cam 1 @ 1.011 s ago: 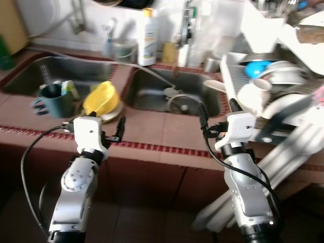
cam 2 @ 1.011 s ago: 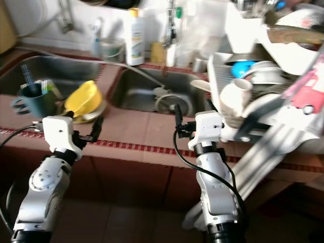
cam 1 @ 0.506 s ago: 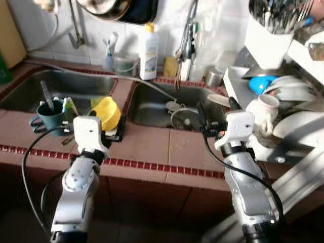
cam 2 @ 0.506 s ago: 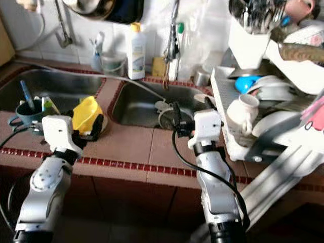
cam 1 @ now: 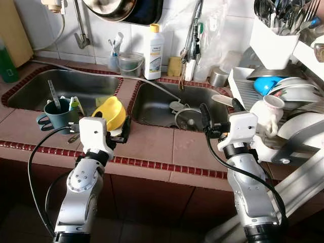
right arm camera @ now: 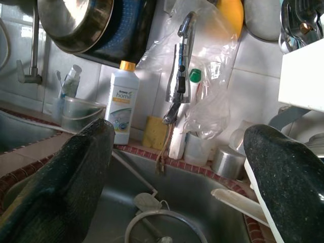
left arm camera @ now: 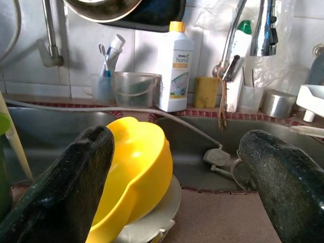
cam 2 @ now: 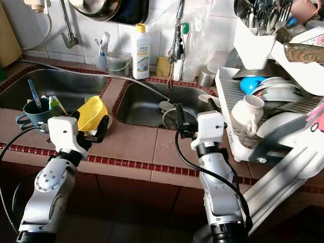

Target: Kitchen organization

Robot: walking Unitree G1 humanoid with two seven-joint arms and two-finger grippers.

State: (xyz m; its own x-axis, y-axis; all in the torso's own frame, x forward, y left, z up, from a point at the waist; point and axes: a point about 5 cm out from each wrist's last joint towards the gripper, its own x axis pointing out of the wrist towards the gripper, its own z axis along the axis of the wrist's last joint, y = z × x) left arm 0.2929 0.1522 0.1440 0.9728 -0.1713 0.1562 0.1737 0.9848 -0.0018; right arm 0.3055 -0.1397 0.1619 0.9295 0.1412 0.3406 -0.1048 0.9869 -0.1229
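Bowl (cam 1: 112, 112): yellow, tipped on a plate (left arm camera: 152, 221) on the desk (cam 1: 152, 144), between the two sinks.
Left hand (cam 1: 118, 132): fingers spread, empty, right at the bowl's near side.
Right hand (cam 1: 218, 115): fingers apart, empty, above the right sink's (cam 1: 162, 101) front edge.
Mug (cam 1: 57, 114): green, left of the bowl.

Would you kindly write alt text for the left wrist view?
The left gripper, fingers open, faces a yellow bowl tilted on a plate beside a steel sink. A white bottle stands behind.
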